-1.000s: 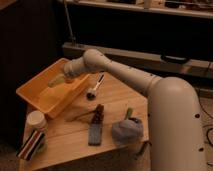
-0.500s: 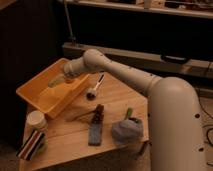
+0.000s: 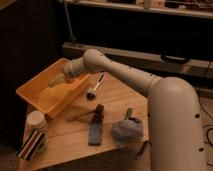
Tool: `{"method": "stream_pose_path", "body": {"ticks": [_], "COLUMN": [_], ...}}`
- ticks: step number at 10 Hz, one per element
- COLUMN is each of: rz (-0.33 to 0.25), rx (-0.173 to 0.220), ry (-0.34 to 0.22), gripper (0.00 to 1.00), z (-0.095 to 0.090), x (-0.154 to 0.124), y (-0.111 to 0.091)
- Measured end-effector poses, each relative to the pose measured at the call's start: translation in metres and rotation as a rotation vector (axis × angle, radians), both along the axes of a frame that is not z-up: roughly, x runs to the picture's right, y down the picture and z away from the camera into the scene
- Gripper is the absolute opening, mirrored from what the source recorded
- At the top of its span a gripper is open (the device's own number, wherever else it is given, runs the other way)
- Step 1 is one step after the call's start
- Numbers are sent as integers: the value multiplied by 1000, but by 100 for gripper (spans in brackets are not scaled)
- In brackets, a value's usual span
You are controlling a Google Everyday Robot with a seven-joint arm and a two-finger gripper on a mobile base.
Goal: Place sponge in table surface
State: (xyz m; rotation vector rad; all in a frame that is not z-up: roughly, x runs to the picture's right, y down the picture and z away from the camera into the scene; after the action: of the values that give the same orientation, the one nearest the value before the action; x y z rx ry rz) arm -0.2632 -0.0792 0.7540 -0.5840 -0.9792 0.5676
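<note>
My gripper [image 3: 56,82] is held over the yellow plastic bin [image 3: 35,100] at the table's back left, with the arm [image 3: 120,72] coming in from the right. A pale yellowish shape sits at the gripper's tip; I cannot tell whether it is the sponge or part of the gripper. No sponge shows clearly elsewhere in the bin. A flat grey-blue pad [image 3: 94,134] with a dark brown piece above it lies on the wooden table [image 3: 112,102] in front of the bin.
A dish brush [image 3: 95,89] lies just right of the bin. A grey-blue bundle [image 3: 126,131] sits at the front right. A white-lidded jar [image 3: 36,120] and a striped item [image 3: 31,144] stand at the front left corner. A dark shelf unit runs behind the table.
</note>
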Motion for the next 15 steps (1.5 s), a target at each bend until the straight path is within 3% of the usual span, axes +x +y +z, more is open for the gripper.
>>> {"method": "stream_pose_path", "body": {"ticks": [3, 5, 7, 9, 11, 12, 15], "rz": [0, -48, -204, -331, -471, -501, -511], "rx": [0, 34, 182, 257, 296, 301, 307], "ry": [0, -21, -58, -48, -14, -7, -10], "gripper": [80, 80, 80, 80, 80, 80, 80], "z": [0, -7, -29, -50, -67, -71, -72], "x": [0, 2, 24, 52, 79, 84, 86], "y": [0, -1, -7, -9, -13, -14, -14]}}
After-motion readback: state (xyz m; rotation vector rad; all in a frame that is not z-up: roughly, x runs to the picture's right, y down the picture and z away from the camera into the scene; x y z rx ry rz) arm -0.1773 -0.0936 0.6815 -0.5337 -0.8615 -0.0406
